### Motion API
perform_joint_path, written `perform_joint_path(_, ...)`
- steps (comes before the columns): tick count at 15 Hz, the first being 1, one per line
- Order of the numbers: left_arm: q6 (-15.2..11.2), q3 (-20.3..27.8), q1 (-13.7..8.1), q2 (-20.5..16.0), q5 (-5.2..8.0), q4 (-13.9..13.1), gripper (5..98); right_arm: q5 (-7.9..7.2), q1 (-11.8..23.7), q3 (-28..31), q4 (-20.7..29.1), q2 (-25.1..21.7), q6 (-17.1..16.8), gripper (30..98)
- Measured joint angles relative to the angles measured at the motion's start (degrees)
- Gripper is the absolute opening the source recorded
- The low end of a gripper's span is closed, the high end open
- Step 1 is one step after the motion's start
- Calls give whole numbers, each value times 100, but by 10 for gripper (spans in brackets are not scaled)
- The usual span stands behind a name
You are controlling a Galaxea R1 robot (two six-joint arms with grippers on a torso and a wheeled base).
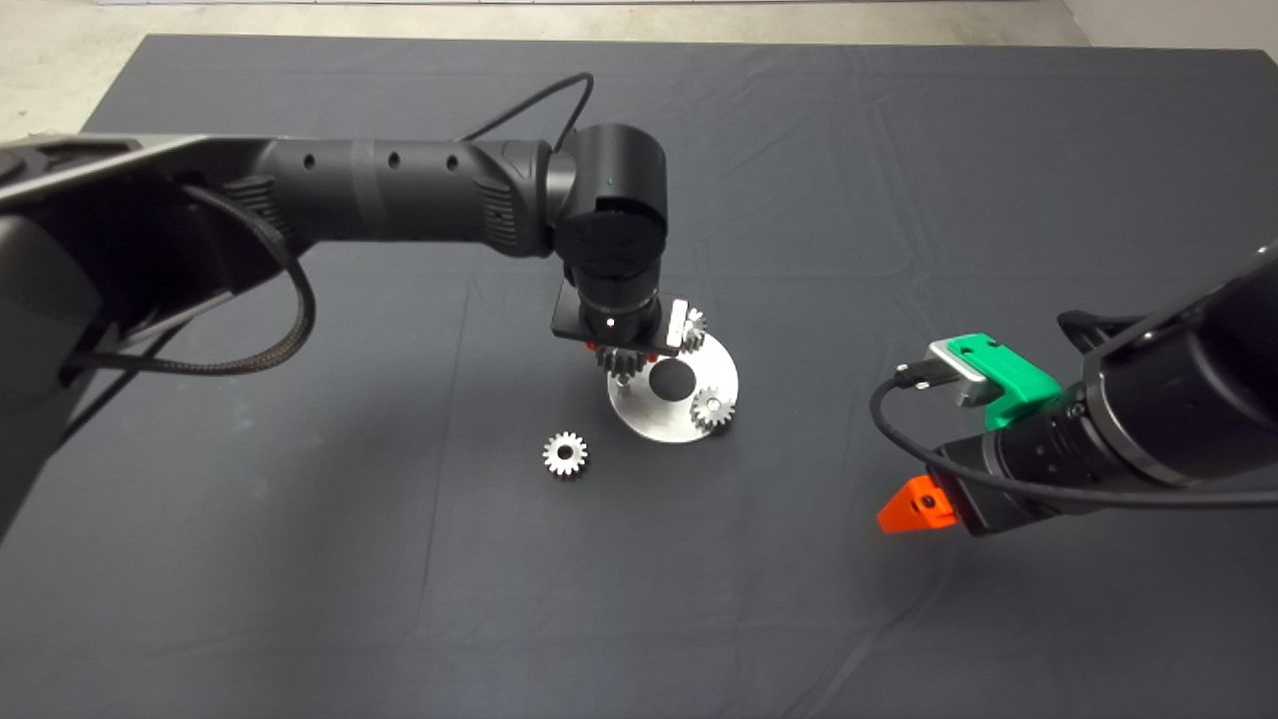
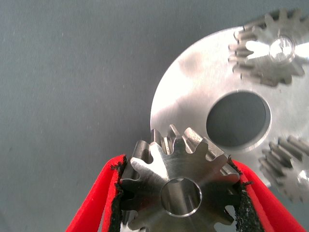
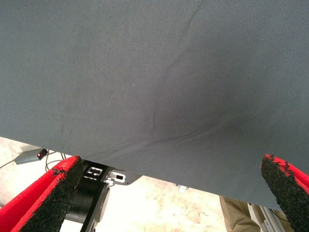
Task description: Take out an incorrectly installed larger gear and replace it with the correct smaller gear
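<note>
My left gripper [image 1: 621,356] hangs over the left edge of the round silver plate [image 1: 659,419] and is shut on the larger gear [image 1: 629,363]. In the left wrist view the gripper [image 2: 179,208] has its red fingers [image 2: 99,198] pressed on both sides of this gear [image 2: 186,169], held flat just above the plate's rim [image 2: 183,92]. Two small gears [image 1: 712,407] [image 1: 693,327] sit on the plate around its dark centre hole [image 1: 671,378]. The smaller gear [image 1: 565,454] lies loose on the mat, left of and nearer than the plate. My right gripper [image 1: 917,504] is open and empty at the right.
The dark mat [image 1: 899,200] covers the table. The right wrist view shows bare mat [image 3: 154,72], its edge, and floor with equipment and a person's leg [image 3: 236,210] beyond. The left arm [image 1: 399,195] reaches in across the mat's left half.
</note>
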Motion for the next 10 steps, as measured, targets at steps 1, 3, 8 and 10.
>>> perform_joint_path(1, 0, 0, -45, 0, 4, -84, 446, 1, 0, 0, 0, 0, 0, 977)
perform_joint_path(3, -1, -2, -91, 0, 5, -113, 446, -2, -1, 0, 0, -2, 0, 977)
perform_joint_path(8, -1, 91, -102, -261, -23, -263, 446, -2, -1, -2, 0, -2, -1, 977)
perform_joint_path(10, -4, 288, -121, -672, -23, -301, 447, 0, 0, -6, 0, -2, 0, 977)
